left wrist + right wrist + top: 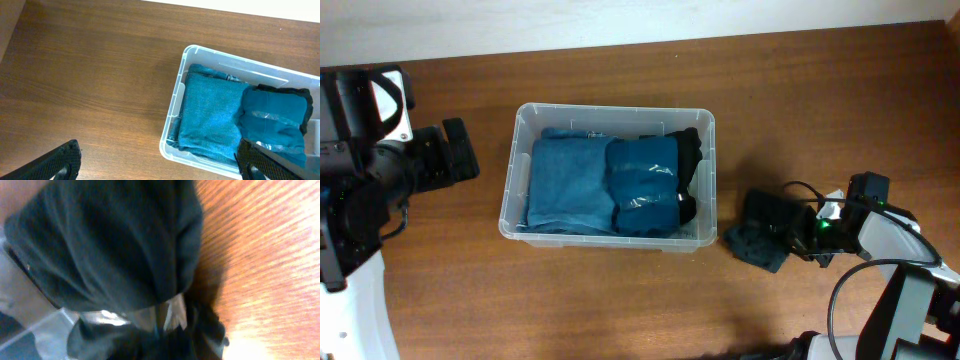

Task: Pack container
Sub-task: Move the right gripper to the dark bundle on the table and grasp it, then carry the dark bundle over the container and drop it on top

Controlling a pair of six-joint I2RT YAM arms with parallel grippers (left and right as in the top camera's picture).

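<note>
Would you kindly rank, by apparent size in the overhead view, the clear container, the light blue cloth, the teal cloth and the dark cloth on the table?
1. clear container, largest
2. light blue cloth and teal cloth: about alike, left unranked
3. dark cloth, smallest

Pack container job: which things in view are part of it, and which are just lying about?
Job: clear rectangular plastic bin; folded blue cloth, teal cloth and black cloth inside it; dark grey cloth lying just outside the bin.
Lying about: nothing loose seen; just the brown wooden table underneath.
</note>
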